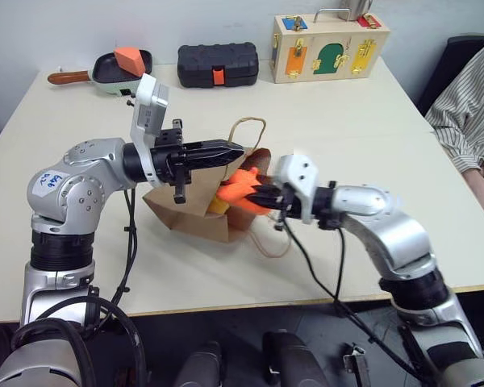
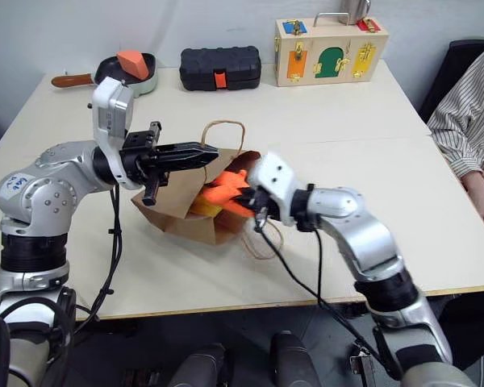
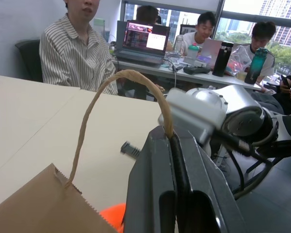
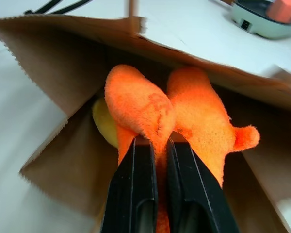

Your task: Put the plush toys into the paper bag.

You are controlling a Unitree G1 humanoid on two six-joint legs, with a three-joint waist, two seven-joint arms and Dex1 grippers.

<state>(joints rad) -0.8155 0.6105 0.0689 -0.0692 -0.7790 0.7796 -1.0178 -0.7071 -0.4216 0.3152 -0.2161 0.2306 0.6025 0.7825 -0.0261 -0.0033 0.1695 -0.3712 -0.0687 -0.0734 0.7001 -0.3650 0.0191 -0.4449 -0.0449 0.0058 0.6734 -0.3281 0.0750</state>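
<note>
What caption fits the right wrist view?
Right gripper jaws pinch the orange plush toy at the paper bag mouth, yellow plush toy inside.

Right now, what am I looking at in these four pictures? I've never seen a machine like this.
It is a two-armed robot at a table. Two pictures come from its head, two from its wrists. The left gripper pinches the handle of a paper bag, keeping it open. The right gripper has shut its fingers on an orange toy at the bag's mouth; a yellow toy is already inside. Behind lie a pan, a black case and a wooden box. A person sits alongside.
</note>
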